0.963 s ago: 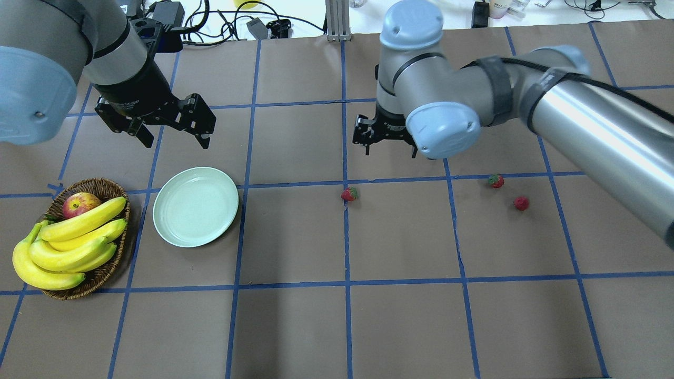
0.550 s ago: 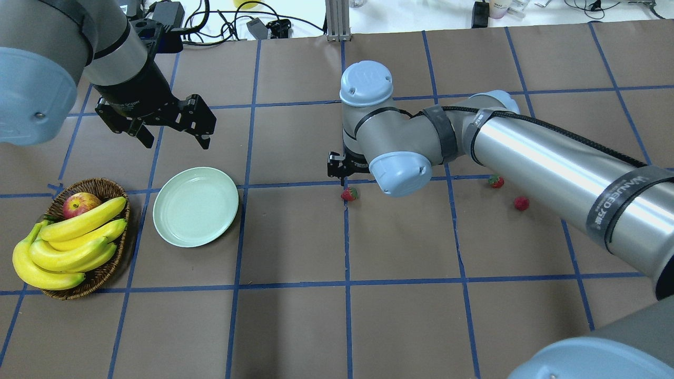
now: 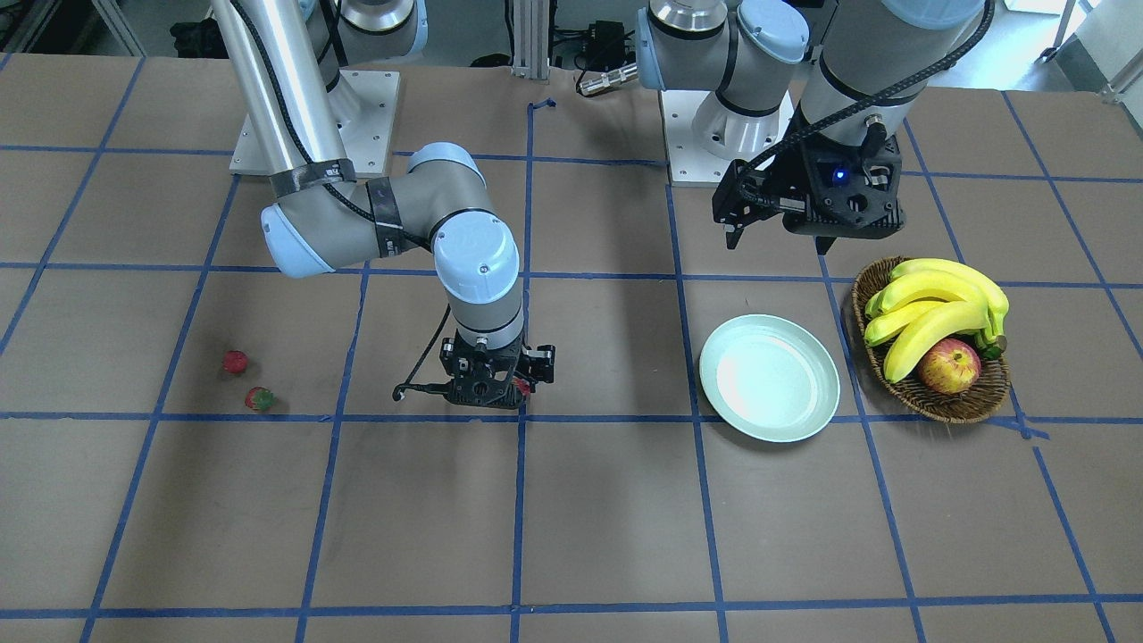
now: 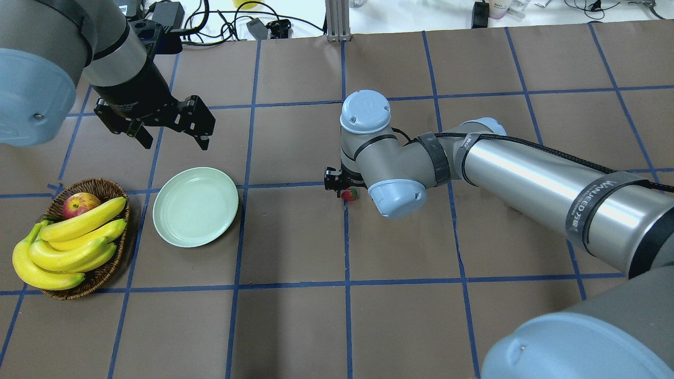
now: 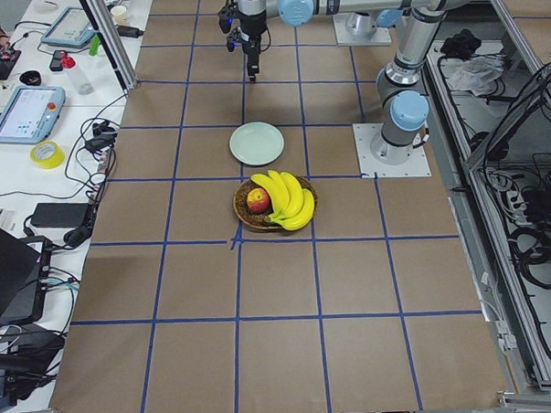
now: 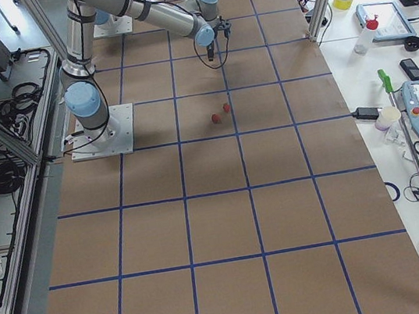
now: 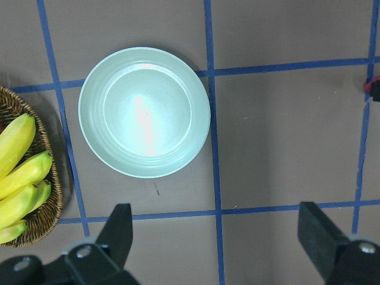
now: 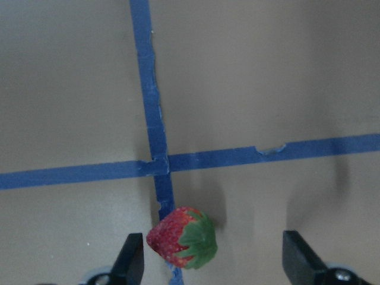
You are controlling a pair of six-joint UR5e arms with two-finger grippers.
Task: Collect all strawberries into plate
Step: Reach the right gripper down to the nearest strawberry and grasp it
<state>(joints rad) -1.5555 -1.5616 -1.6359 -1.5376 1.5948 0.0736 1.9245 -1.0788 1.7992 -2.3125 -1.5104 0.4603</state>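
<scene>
One strawberry [image 4: 349,195] lies on a blue tape crossing at the table's middle. My right gripper [image 4: 342,185] is low over it and open. In the right wrist view the berry [image 8: 182,244] sits between the fingers [image 8: 132,261], nearer the left one, and touches neither. Two more strawberries [image 3: 235,361] [image 3: 260,398] lie close together farther right; my right arm hides them in the overhead view. The pale green plate [image 4: 196,207] is empty. My left gripper [image 4: 174,137] hangs open and empty above the table just beyond the plate [image 7: 144,111].
A wicker basket [image 4: 100,275] with bananas [image 4: 73,237] and an apple [image 4: 80,204] stands left of the plate. My right forearm [image 4: 526,179] stretches across the table's right half. Cables and gear lie along the far edge.
My right arm has swung left and come down, bringing its open gripper from beyond the middle strawberry to around it. It now covers the two right berries. The left arm has barely moved.
</scene>
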